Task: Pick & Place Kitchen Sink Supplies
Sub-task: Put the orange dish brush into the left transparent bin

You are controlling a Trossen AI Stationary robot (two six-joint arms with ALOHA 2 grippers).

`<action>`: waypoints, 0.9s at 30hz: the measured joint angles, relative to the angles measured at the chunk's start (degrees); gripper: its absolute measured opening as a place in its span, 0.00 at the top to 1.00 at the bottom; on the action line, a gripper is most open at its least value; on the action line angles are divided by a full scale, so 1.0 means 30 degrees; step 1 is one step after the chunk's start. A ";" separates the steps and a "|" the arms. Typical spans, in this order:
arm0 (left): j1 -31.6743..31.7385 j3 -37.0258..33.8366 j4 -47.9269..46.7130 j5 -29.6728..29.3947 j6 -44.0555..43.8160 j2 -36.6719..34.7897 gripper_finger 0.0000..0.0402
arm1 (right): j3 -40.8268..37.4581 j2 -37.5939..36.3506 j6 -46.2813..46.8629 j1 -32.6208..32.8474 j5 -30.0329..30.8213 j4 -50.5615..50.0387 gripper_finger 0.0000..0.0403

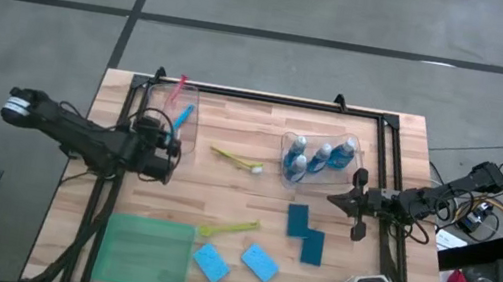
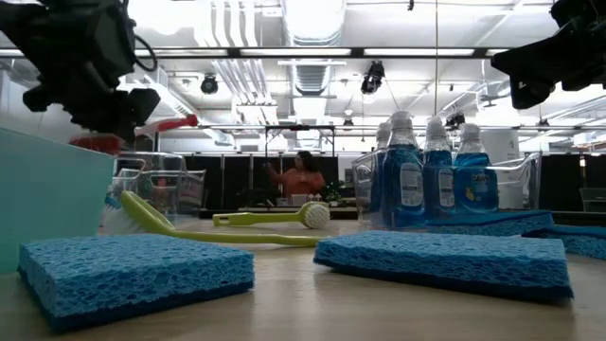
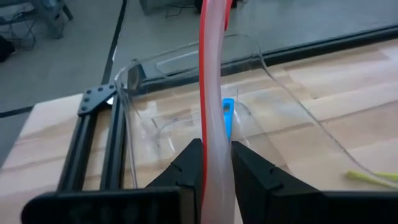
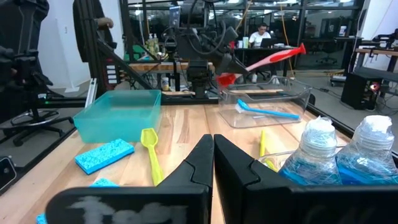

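The left tool (image 3: 216,163), clamped on the pink brush (image 3: 211,74) above the clear bin (image 1: 182,110) holding a blue brush (image 1: 182,116), should next lower and release it; the right tool (image 1: 355,205) waits shut beside the bottles (image 1: 319,158).

Overhead camera looked straight down on my whole counter (image 1: 222,197), both arms in frame. Low camera sat at counter height, very near two blue sponges (image 2: 137,270), facing level into the room. My left wrist camera looked close along the pink brush (image 3: 211,93) into the clear bin (image 3: 280,93). My right wrist camera faced across the counter toward my left arm, catching the green tray (image 4: 118,112) and that same bin, also seen from overhead.
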 joint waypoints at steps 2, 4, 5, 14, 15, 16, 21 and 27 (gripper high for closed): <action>0.0000 -0.0375 0.0413 0.0034 -0.0007 0.0000 0.84 | 0.0000 0.0000 0.0028 0.0004 0.0005 0.0000 0.98; 0.0000 -0.0630 0.0673 0.0144 -0.0015 -0.0004 0.84 | 0.0000 0.0000 0.0000 0.0000 0.0000 0.0000 0.98; 0.0004 -0.0725 0.0808 0.0166 -0.0011 0.0000 0.84 | 0.0000 0.0000 0.0013 -0.0002 0.0000 0.0000 0.98; 0.0015 -0.1235 0.1742 0.0334 0.0023 0.0005 0.83 | 0.0000 0.0000 0.0024 -0.0001 0.0000 0.0000 0.98; 0.0015 -0.1279 0.1834 0.0475 0.0087 0.0007 0.83 | 0.0000 0.0000 0.0025 -0.0003 0.0000 0.0000 0.98; 0.0021 -0.1338 0.1927 0.0572 0.0152 0.0007 0.83 | 0.0000 0.0000 0.0000 0.0000 0.0000 0.0000 0.98; 0.0029 -0.1503 0.2110 0.0757 0.0525 0.0015 0.83 | 0.0000 0.0000 0.0000 0.0004 0.0000 0.0000 0.98; 0.0036 -0.1503 0.2124 0.0894 0.0549 0.0022 0.82 | 0.0000 0.0000 0.0029 0.0001 0.0002 0.0000 0.98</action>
